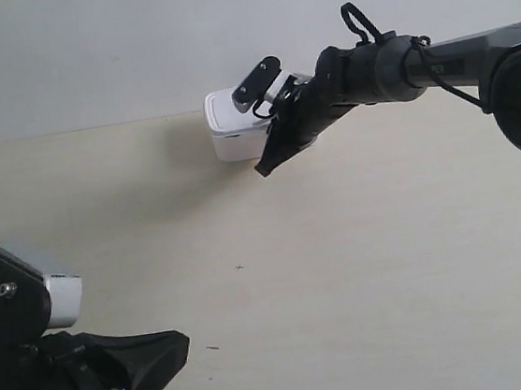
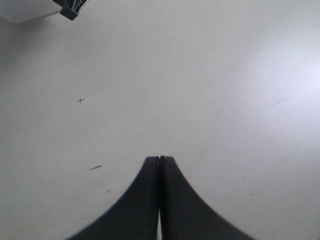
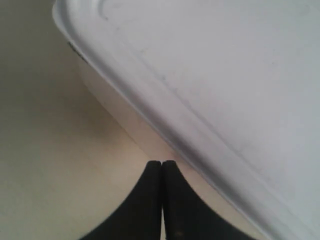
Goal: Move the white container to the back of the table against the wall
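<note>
The white container [image 1: 230,128] stands at the back of the table [image 1: 362,259], close to or touching the wall [image 1: 131,50]. In the right wrist view its lid [image 3: 225,80] fills most of the picture. My right gripper [image 3: 162,163] is shut and empty, its tips low beside the container's side wall. In the exterior view that gripper [image 1: 268,167] reaches in from the right, at the container's front right corner. My left gripper [image 2: 159,159] is shut with nothing in it, hovering over bare table far from the container, a corner of which [image 2: 20,12] shows at the picture's edge.
The left arm's black body [image 1: 65,377] fills the near left corner of the exterior view. A small cross mark [image 1: 240,268] and a dark speck [image 1: 211,348] lie on the table surface. The right arm [image 1: 452,55] stretches in from the right edge.
</note>
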### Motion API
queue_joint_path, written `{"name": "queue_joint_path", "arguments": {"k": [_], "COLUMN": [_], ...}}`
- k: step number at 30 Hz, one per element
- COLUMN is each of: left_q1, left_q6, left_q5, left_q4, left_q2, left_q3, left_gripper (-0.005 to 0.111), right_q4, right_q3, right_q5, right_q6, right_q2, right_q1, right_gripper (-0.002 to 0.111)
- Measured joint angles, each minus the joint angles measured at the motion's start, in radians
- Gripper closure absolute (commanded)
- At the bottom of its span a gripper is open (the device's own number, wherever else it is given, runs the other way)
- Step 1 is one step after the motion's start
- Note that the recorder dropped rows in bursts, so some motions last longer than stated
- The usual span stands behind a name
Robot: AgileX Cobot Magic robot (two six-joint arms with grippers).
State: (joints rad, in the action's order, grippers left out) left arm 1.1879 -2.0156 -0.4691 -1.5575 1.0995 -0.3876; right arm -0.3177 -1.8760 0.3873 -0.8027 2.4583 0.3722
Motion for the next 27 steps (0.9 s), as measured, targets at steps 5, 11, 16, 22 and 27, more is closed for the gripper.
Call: {"name": "queue_joint_path", "arguments": {"k": [5, 11, 16, 22, 27], "left_q1": [0.116, 0.362, 0.507, 0.595, 0.601], "left_q6": [0.02, 0.023, 0.023, 0.013, 0.008], "left_q5": [-0.177, -0.522, -0.707, -0.728, -0.73], "left_q4": [0.135, 0.272, 0.376, 0.433, 0.438], "left_q2": [-0.004, -0.004, -0.004, -0.004, -0.004], "left_q3": [0.055, 0.059, 0.059, 0.059, 0.061], "left_gripper": [0.107, 0.107, 0.107, 0.107, 0.107], "right_q4": [0.0, 0.002, 0.002, 0.002, 0.002], "right_q3": [0.0, 0.0, 0.0, 0.0, -0.005], "right_q5": [-0.059, -0.096, -0.108, -0.125, -0.165], "right_q6": [-0.108, -0.151, -0.168, -0.217, -0.233], "right_q2": [0.002, 0.002, 0.002, 0.012, 0.041], "right_q1": [0.0, 0.0, 0.0, 0.002, 0.012], "right_gripper": [0.108, 0.108, 0.108, 0.108, 0.108]}}
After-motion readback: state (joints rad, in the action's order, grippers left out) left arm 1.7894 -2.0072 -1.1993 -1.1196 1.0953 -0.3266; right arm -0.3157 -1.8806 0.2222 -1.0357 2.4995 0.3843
